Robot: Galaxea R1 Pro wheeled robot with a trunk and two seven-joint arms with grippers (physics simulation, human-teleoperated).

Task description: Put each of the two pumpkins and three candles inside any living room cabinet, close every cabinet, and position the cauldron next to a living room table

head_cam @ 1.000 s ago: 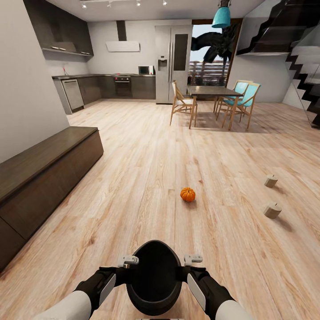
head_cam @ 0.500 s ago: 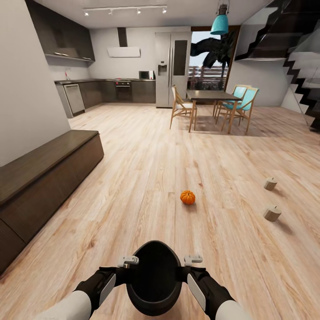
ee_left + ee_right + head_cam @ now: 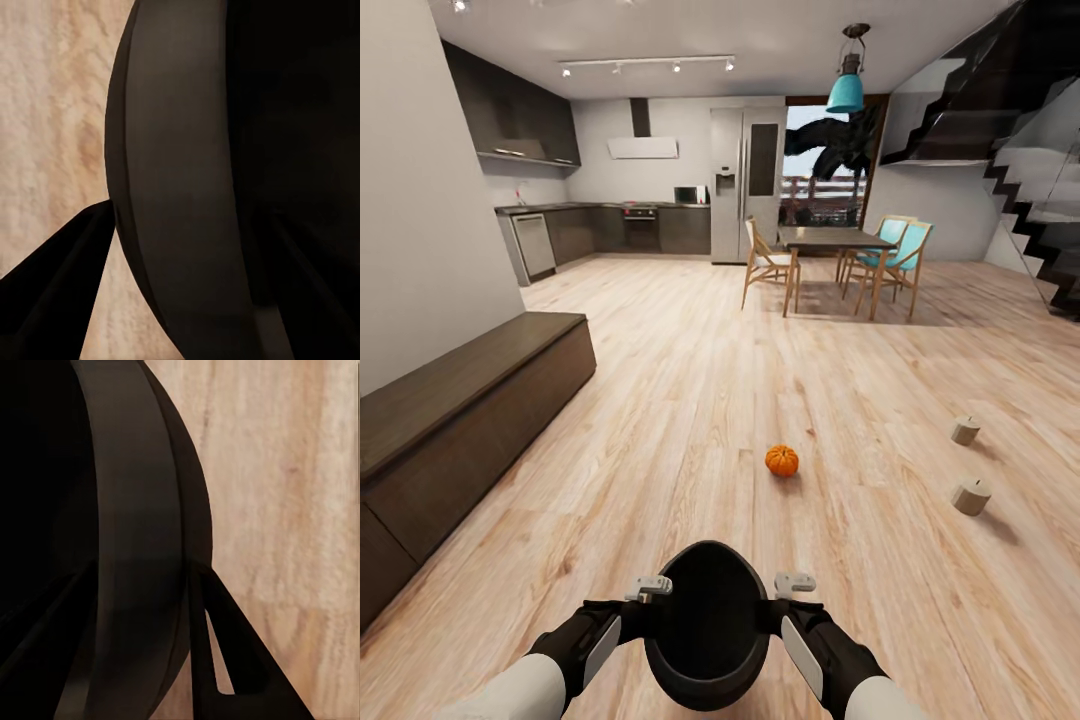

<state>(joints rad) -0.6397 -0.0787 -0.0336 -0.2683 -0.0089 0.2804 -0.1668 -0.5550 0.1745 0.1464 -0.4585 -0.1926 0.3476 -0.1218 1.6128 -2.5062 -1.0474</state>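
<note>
A round black cauldron [image 3: 707, 625] is clamped between the left end effector [image 3: 648, 588] and right end effector [image 3: 795, 583], evidently for carrying, while a ribbed orange pumpkin [image 3: 782, 460] and two squat pale candles [image 3: 970, 496] lie on the wooden floor [image 3: 690, 400] ahead.

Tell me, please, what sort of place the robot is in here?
Likely an open-plan home: a kitchen with a fridge, a dining table with chairs, and a staircase over wood flooring.
</note>
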